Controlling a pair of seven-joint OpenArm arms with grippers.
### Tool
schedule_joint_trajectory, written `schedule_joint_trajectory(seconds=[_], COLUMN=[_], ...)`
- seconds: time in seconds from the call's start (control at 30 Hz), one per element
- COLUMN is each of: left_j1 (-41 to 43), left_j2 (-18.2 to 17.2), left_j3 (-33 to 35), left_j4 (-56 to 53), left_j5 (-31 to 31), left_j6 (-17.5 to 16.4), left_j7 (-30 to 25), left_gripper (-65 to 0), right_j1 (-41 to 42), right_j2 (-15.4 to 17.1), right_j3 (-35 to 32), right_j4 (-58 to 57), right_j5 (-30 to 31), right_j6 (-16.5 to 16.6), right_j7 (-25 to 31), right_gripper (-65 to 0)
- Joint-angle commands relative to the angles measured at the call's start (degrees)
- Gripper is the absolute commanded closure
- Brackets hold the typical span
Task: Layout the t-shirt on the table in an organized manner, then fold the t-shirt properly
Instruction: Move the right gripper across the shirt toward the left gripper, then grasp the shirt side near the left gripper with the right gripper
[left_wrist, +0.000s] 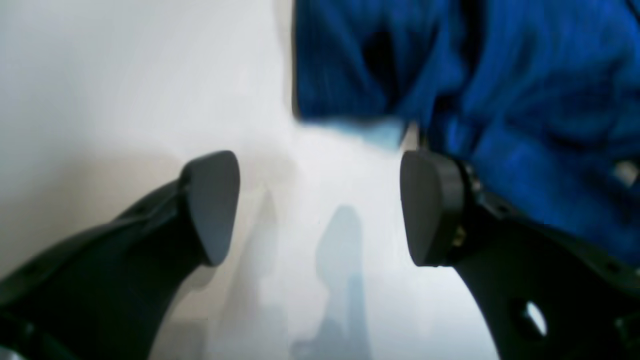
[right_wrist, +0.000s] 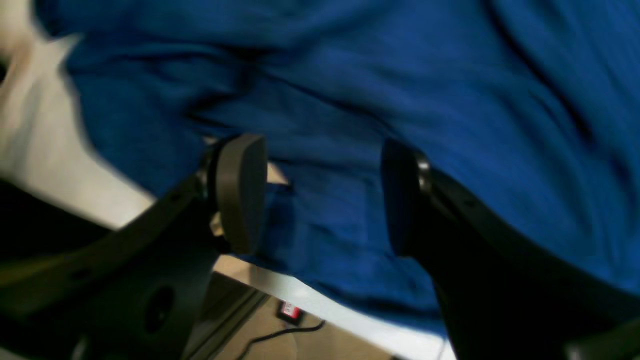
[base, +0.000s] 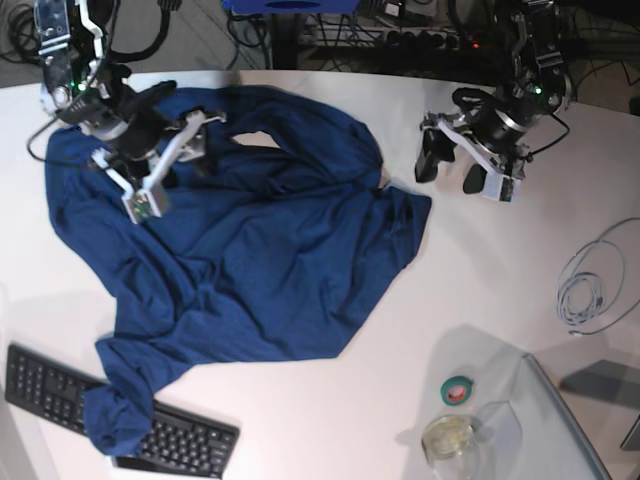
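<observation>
T-shirt (base: 230, 260) spread crumpled over the tabletop (base: 480, 300), one lower corner draped across the keyboard (base: 170, 440). Left gripper (left_wrist: 320, 205) just beside the shirt's edge, above bare tabletop: jaws wide apart, holding nothing. Right gripper (right_wrist: 320, 195) above the shirt's far part: jaws apart, no cloth pinched. Layout step judged unfinished. Best approach: pinch single-layer edges at opposite sides of the shirt, pull outward evenly, drag the corner off the keyboard before any fold.

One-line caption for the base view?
Rumpled t-shirt spread on the table, overlapping a keyboard; both grippers open, left beside it, right above it.
</observation>
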Motion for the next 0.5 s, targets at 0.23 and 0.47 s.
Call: schedule_joint_trajectory(seconds=[0.23,0.47], left_j1=[-1.1,1.1], left_j2=[-1.1,-3.7], left_j3=[-20.0,-28.5], left_j4=[-5.6,-7.2], left_j5=[-0.4,-0.3], left_j6=[-0.3,-0.3], left_j7=[-0.4,-0.6], left_gripper=[-3.3,0.0], right_j1=[17.5,32.5], right_j2=[0.3,-8.6], right_j3=[-21.8,-40.7], right_j4=[-3.0,-22.1], right_j5=[0.4,0.7], right_j6=[-4.6,-12.2], right_j7=[0.6,0.9], right_gripper=[-33.9,-33.9])
